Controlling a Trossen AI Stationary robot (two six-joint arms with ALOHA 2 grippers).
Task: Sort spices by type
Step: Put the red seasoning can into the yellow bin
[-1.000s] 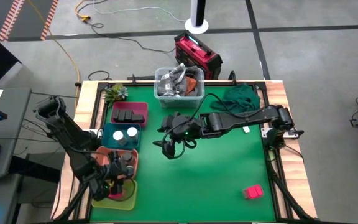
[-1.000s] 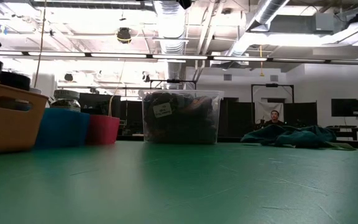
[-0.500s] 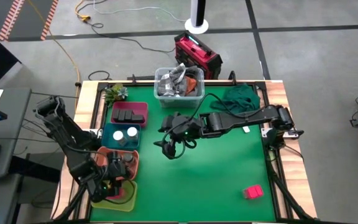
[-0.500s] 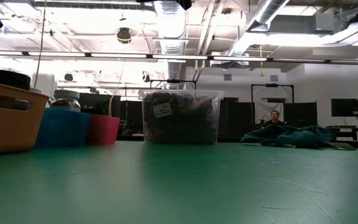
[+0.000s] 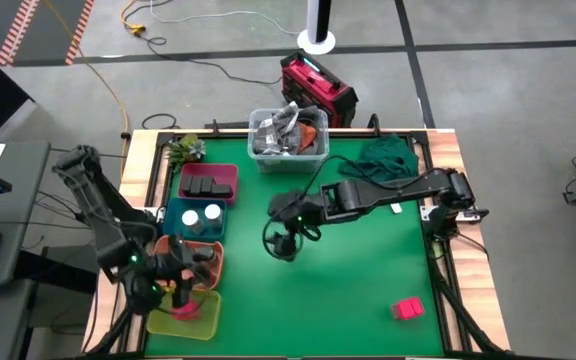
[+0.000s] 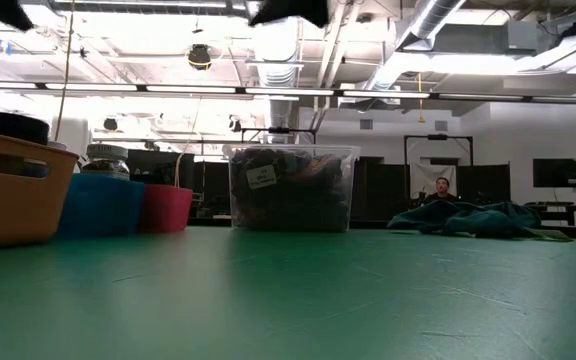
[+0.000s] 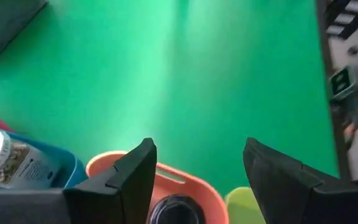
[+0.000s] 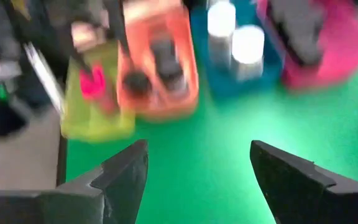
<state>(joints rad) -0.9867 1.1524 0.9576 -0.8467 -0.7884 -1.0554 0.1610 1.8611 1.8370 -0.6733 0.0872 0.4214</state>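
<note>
**Sorting in progress: trays filled at left, one pink-red box outstanding**

Item 1. Left pincer: at the near-left of the surface, above the orange tray and yellow-green tray. Since half a second ago the arm has drawn back and lifted a little. Fingers spread and empty in its wrist view, a dark grey round jar in the orange tray directly beneath. Judged: a delivery just finished, arm withdrawing.

Item 2. Right pincer: mid-surface, just right of the trays. It has shifted slightly rightward over the same interval. Fingers spread, holding nothing. Judged: free for the next pick.

Item 3. Sorted stock, left column, far to near: black rectangular boxes in the pink tray; white-topped round jars in the blue tray; dark grey jars in the orange tray; a pink-red item in the yellow-green tray.

Item 4. Unsorted: one pink-red rectangular box, near-right on the surface, well apart from both pincers. Judged: the last loose piece visible.

Item 5. Limits of view: the right wrist picture is blurred, so its tray contents cannot be counted. The left arm overlaps the orange tray from above. Of the trays, the low view shows only walls and some jar tops. The clear bin at the far edge holds a jumble that cannot be identified.
</note>
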